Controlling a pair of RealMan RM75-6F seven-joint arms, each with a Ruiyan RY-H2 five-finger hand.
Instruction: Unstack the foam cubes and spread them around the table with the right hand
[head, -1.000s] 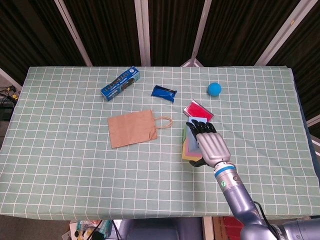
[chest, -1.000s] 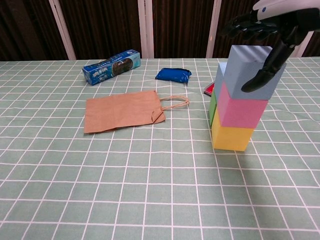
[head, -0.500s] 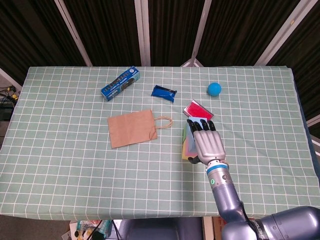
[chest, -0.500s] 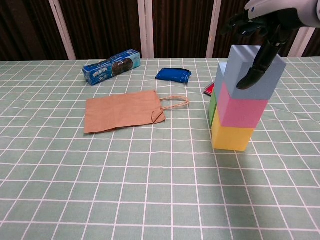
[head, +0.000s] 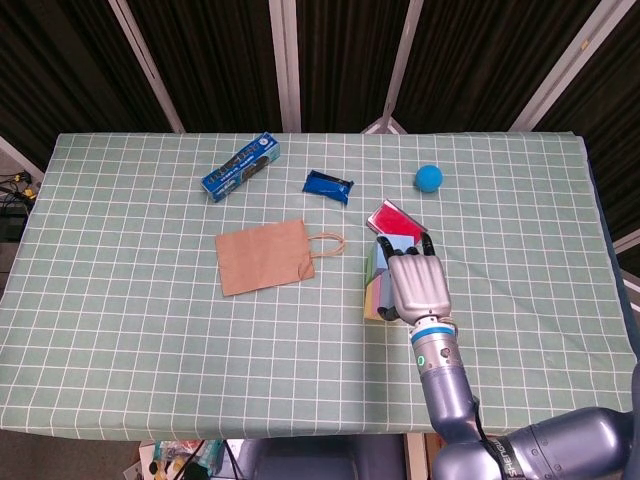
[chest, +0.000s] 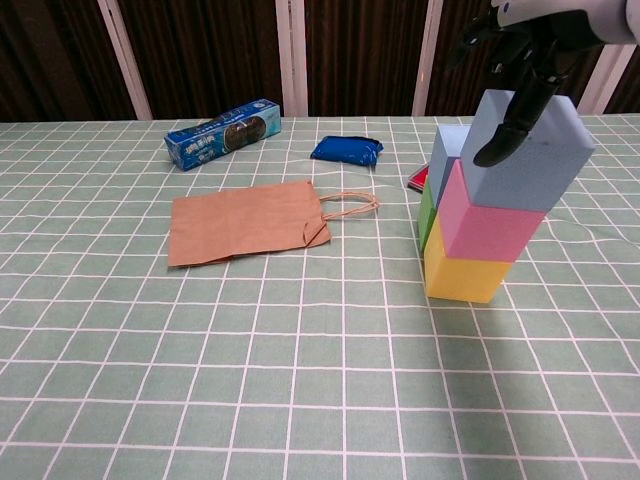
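The foam stack stands right of centre: a yellow cube (chest: 465, 272) at the bottom, a pink cube (chest: 490, 225) on it, and a pale blue cube (chest: 535, 150) on top. The blue cube is tilted and hangs over the pink one toward the right. My right hand (chest: 525, 45) grips it from above, fingers over the top and thumb (chest: 508, 125) on the front face. Behind the stack are a green cube (chest: 425, 213) and another pale blue block (chest: 445, 150). In the head view my right hand (head: 418, 285) covers most of the stack (head: 375, 285). The left hand is nowhere in either view.
A brown paper bag (head: 265, 255) lies left of the stack. A blue box (head: 240, 167), a dark blue packet (head: 328, 185) and a blue ball (head: 429, 178) sit toward the far edge. A flat red object (head: 392, 217) lies just behind the stack.
The blue cube sat square on the pink one; now it is tilted and shifted right under my right hand. The hand has stayed about where it was in the head view.
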